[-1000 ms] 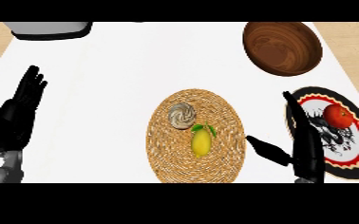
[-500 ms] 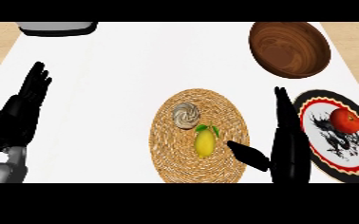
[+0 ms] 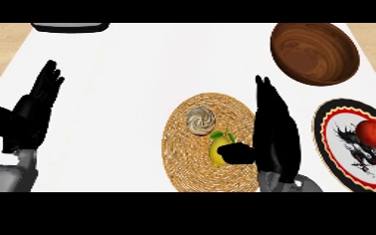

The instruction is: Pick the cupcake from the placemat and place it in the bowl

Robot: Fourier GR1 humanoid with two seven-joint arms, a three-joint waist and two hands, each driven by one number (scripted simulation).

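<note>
Overhead, white bench (image 3: 147, 64) with tan wood showing at both upper corners; a dark grey object (image 3: 70, 27) is cut off at the top left edge.

Placemat (image 3: 198, 167): round, woven straw, right of centre. Cupcake (image 3: 200, 120): on the mat's upper part, upright, its swirled pale top facing up; seen from above it looks round, so no long axis shows. Lemon (image 3: 219, 149): just below the cupcake, yellow with a green leaf, long axis running up and down the view.

Bowl (image 3: 315, 53): dark wood, upper right, well apart from the mat. Plate (image 3: 330, 134): right edge, red rim with dark pattern, carrying a red fruit (image 3: 366, 130).

Right hand (image 3: 275, 129): over the mat's right rim, fingers straight, thumb beside the lemon, holding nothing. Left hand (image 3: 33, 112): left edge, resting, fingers straight.
</note>
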